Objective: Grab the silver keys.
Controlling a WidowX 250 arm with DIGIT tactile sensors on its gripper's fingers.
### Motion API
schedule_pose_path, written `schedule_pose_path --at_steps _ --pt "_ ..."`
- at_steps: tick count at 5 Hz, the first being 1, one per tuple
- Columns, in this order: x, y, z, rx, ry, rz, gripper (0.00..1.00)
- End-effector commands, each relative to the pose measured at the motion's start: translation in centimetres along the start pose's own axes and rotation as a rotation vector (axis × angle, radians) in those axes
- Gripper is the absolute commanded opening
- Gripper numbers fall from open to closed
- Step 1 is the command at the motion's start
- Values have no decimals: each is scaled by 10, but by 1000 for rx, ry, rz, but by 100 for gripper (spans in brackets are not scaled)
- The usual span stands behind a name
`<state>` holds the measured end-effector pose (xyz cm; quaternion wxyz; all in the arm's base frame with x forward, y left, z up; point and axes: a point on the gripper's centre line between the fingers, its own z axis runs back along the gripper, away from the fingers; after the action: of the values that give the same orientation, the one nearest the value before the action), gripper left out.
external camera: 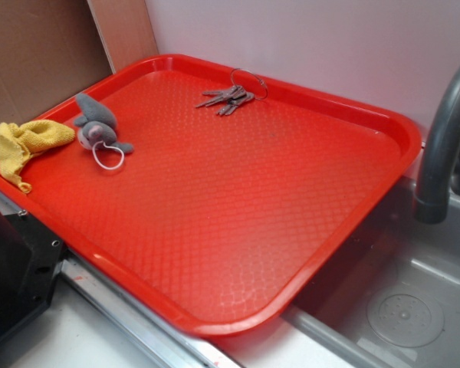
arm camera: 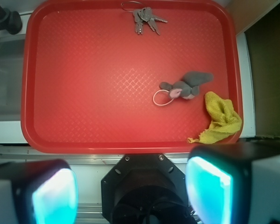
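The silver keys [external camera: 228, 97] lie fanned out on a thin wire ring at the far edge of the red tray [external camera: 215, 253]. The wrist view shows the silver keys [arm camera: 144, 19] at the top, near the rim of the red tray [arm camera: 84, 93]. My gripper [arm camera: 130, 191] is open, high above the tray's near edge and far from the keys, with nothing between its two cyan-lit fingers [arm camera: 53, 196]. The exterior view does not show the gripper.
A grey plush mouse [external camera: 98, 129] with a white loop lies at the tray's left, mouse [arm camera: 186, 86] in the wrist view. A yellow cloth [external camera: 27, 144] hangs over the left rim. A grey faucet [external camera: 443, 138] and sink [external camera: 399, 299] stand to the right. The black robot base [arm camera: 144, 186] is below the tray.
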<state>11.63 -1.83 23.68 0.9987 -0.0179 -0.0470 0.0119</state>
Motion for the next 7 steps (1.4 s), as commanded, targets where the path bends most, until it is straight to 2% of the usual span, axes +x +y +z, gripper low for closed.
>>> schedule_pose_path --at_steps 1,2,3,4,5,7 --pt "0 0 0 0 0 0 100" --pt "44 4 -15 55 -38 -73 100" --pt "76 6 -23 59 -175 -213 100" --pt "102 5 -29 100 -321 -414 100" --pt "105 16 -17 -20 -396 -322 100" --pt "105 16 -17 -20 -396 -322 100"
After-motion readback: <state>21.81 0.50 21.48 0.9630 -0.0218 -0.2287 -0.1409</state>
